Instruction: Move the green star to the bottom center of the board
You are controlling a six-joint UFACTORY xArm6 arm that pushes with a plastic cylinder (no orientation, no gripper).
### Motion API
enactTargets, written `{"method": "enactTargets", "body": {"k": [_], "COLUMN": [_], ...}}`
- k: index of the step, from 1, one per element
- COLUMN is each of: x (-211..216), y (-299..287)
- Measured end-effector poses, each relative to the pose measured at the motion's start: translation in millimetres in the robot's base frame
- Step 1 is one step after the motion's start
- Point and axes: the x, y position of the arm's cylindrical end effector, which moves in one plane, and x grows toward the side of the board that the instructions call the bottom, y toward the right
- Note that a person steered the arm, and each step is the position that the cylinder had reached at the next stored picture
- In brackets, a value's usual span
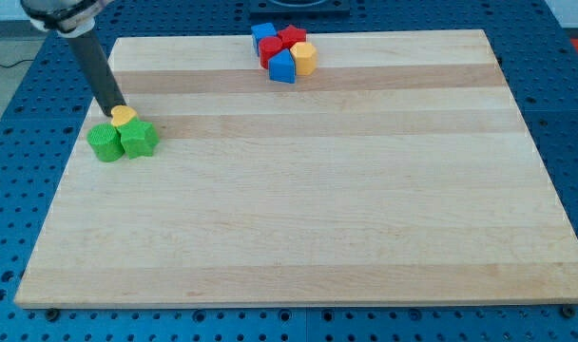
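The green star (138, 139) lies near the board's left edge, in the upper part of the view. A second green block (105, 142), rounded in shape, touches its left side. A small yellow block (124, 115) sits just above the two, touching them. My tip (115, 112) is at the yellow block's upper left, right against it, above the green pair. The dark rod slants up toward the view's top left.
A tight cluster sits at the board's top centre: two blue blocks (263, 36) (282, 67), two red blocks (292, 39) (273, 52) and a yellow block (304, 58). The wooden board (308, 190) lies on a blue perforated table.
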Motion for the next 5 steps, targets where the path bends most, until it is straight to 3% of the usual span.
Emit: {"method": "enactTargets", "body": {"k": [3,5], "x": [53,52], "y": [95,59]}}
